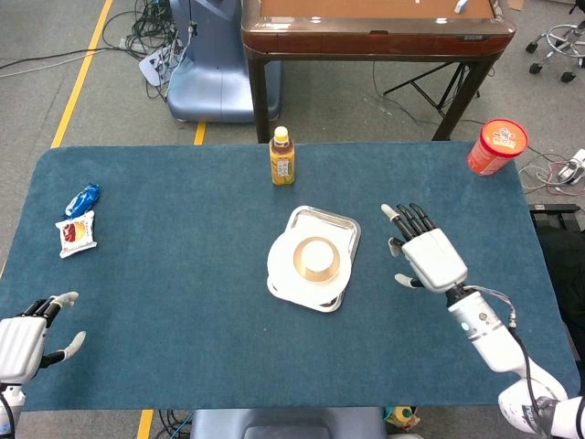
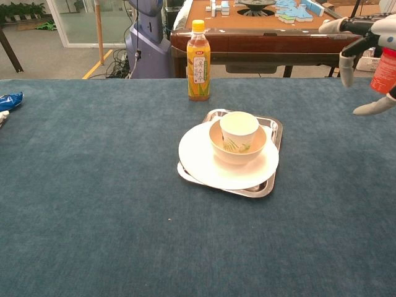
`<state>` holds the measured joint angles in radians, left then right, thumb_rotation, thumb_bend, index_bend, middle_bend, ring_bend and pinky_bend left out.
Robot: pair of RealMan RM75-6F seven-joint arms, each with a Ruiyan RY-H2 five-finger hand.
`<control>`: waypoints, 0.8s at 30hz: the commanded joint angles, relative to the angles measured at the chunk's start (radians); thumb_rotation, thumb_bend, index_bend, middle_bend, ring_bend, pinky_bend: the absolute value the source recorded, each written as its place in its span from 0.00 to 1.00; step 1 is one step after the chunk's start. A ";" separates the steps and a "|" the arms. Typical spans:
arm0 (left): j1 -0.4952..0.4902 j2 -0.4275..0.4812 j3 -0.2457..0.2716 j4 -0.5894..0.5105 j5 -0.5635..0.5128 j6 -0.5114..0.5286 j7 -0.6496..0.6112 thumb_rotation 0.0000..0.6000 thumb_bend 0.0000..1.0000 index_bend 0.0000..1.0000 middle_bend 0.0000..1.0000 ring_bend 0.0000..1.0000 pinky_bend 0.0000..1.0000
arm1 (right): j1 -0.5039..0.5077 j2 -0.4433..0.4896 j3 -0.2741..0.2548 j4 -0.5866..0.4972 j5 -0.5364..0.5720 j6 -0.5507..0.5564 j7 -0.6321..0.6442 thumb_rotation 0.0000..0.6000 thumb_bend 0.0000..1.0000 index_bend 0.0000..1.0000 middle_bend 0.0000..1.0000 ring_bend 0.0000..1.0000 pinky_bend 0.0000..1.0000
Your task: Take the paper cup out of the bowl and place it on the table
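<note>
Cup: paper cup [image 2: 239, 128] sits upright inside the bowl [image 2: 237, 150], dead centre of the stack.
Bowl: rests on a white plate [image 2: 204, 166], and the plate lies on a metal tray [image 2: 273, 131] on the blue counter [image 2: 93, 185].
Right hand: right hand [image 1: 428, 258] hovers to the right of the bowl, just beside the tray, fingers [image 1: 409, 216] apart and partly bent, holding nothing; the chest view catches only its fingertips at the upper right edge.
Left hand: left hand [image 1: 23, 343] is well to the left of the bowl at the counter's near left corner, fingers loosely apart, nothing in them.
Bottle: yellow drink bottle [image 2: 198, 61] stands upright just behind the bowl.
Canister: red canister [image 1: 496, 146] stands far behind and right of the bowl, at the counter's corner.
Snacks: two snack packets [image 1: 78, 222] lie far to the left of the bowl.
</note>
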<state>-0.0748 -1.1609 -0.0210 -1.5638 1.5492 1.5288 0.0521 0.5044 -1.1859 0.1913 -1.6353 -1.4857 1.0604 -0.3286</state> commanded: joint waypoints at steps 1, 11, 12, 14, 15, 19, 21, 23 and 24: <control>0.002 0.004 0.001 -0.006 0.004 0.005 0.000 1.00 0.24 0.27 0.37 0.34 0.59 | 0.028 -0.028 0.010 0.026 0.033 -0.030 -0.018 1.00 0.13 0.47 0.03 0.00 0.00; 0.003 0.007 0.001 -0.012 -0.001 0.001 0.003 1.00 0.24 0.27 0.37 0.34 0.59 | 0.105 -0.099 0.016 0.103 0.070 -0.077 -0.064 1.00 0.13 0.47 0.02 0.00 0.00; 0.003 0.007 0.000 -0.012 0.000 0.001 0.003 1.00 0.24 0.27 0.37 0.34 0.59 | 0.112 -0.105 0.017 0.109 0.074 -0.081 -0.064 1.00 0.13 0.47 0.02 0.00 0.00; 0.003 0.007 0.000 -0.012 -0.001 0.001 0.003 1.00 0.24 0.27 0.37 0.34 0.59 | 0.128 -0.120 0.016 0.124 0.078 -0.092 -0.069 1.00 0.13 0.47 0.02 0.00 0.00; 0.003 0.007 0.000 -0.012 -0.002 0.000 0.003 1.00 0.24 0.27 0.37 0.34 0.59 | 0.138 -0.128 0.014 0.132 0.079 -0.100 -0.071 1.00 0.13 0.47 0.02 0.00 0.00; 0.003 0.008 -0.001 -0.012 -0.004 -0.001 -0.001 1.00 0.24 0.27 0.37 0.34 0.59 | 0.169 -0.152 0.005 0.154 0.080 -0.125 -0.086 1.00 0.14 0.47 0.02 0.00 0.00; 0.003 0.009 -0.002 -0.012 -0.005 -0.001 -0.003 1.00 0.24 0.27 0.37 0.34 0.59 | 0.183 -0.164 0.003 0.161 0.080 -0.134 -0.091 1.00 0.15 0.47 0.02 0.00 0.00; 0.003 0.010 -0.003 -0.011 -0.006 -0.001 -0.007 1.00 0.24 0.27 0.37 0.34 0.59 | 0.199 -0.176 0.002 0.168 0.080 -0.144 -0.095 1.00 0.17 0.47 0.01 0.00 0.00; 0.002 0.010 -0.004 -0.011 -0.008 -0.002 -0.008 1.00 0.24 0.27 0.37 0.34 0.59 | 0.208 -0.183 0.001 0.171 0.081 -0.150 -0.101 1.00 0.18 0.47 0.01 0.00 0.00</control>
<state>-0.0720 -1.1509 -0.0242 -1.5749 1.5424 1.5278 0.0442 0.7043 -1.3612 0.1943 -1.4690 -1.4055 0.9173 -0.4237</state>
